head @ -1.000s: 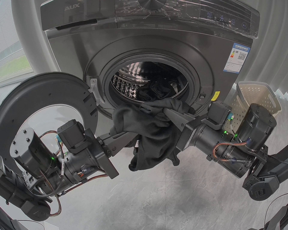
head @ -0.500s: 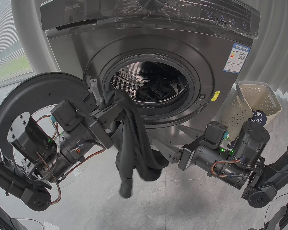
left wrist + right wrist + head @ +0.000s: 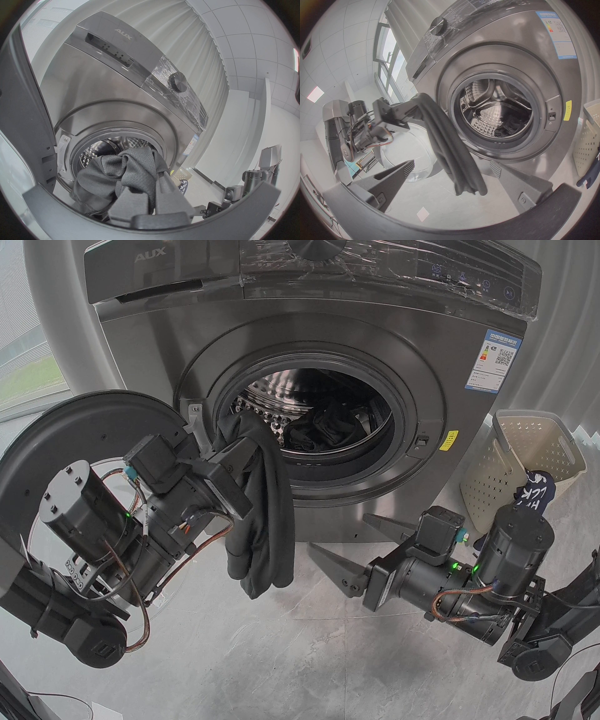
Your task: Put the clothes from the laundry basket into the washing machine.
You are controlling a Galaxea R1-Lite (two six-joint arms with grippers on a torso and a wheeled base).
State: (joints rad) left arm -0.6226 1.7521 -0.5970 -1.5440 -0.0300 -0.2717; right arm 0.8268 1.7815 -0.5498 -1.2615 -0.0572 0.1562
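The left gripper (image 3: 240,451) is clamped shut on a dark garment (image 3: 265,515), the cloth bunched between and over the fingertips, with the pinch raised to the near lip of the washing machine (image 3: 375,327) at the hinge side of its drum opening (image 3: 312,415). It is likely held this high so the cloth can be carried over the rim instead of dragging against the front panel. Just past the fingers, deeper in the drum, a heap of dark clothes (image 3: 325,424) already lies. The open door (image 3: 81,427) stands behind the left wrist, out of the way. The right gripper (image 3: 337,532) sits lower and apart from the garment, its fingers spread wide and holding nothing. The laundry basket (image 3: 531,418) stands behind that arm's wrist with a navy white-printed piece (image 3: 536,493) draped at its edge. The garment is black, with a fine mesh weave in the left wrist view, knotted into folds at the pinch. Below the fingers it hangs in a long doubled fold, its end off the floor.
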